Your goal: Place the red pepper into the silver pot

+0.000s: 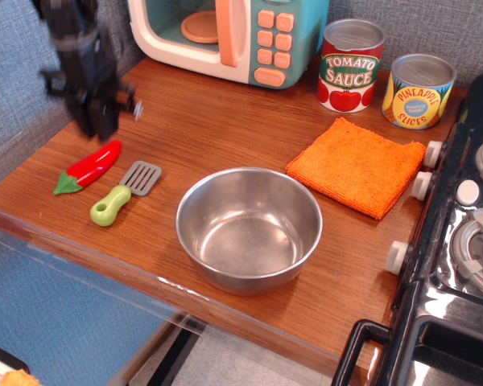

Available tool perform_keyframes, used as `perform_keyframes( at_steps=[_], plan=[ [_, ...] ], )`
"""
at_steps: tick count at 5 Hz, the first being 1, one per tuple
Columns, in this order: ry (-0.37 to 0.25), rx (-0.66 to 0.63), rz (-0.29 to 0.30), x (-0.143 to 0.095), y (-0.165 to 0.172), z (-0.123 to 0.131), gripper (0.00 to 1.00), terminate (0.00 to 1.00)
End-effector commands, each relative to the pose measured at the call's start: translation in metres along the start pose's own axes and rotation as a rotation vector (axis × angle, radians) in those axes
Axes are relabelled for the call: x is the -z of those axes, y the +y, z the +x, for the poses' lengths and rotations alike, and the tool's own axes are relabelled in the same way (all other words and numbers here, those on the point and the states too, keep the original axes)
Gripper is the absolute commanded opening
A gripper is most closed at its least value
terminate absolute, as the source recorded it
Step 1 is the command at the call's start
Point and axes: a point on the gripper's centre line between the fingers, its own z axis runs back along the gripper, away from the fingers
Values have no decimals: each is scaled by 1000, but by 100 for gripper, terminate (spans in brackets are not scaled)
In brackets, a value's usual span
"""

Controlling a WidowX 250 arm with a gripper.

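Observation:
The red pepper (88, 167) lies flat on the wooden counter at the left, its green stem cap pointing to the front left. My gripper (95, 121) hangs above and just behind it, clear of it and empty. It is blurred by motion, so the gap between its fingers does not show. The silver pot (249, 227) stands empty at the middle front of the counter, to the right of the pepper.
A green-handled grey spatula (125, 192) lies between pepper and pot. An orange cloth (357, 165) lies right of the pot. A toy microwave (229, 36) and two cans (351, 64) stand at the back. A stove (459, 241) borders the right side.

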Motion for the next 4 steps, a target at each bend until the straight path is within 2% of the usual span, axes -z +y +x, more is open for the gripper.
perform_keyframes(
  at_steps=[1,2,4],
  plan=[
    [-126,104,-18,-58,-50,1,0,0],
    [-93,106,1,-46,-36,-14,100,0],
    [81,112,45,-2,30,-51,100,0]
  ],
)
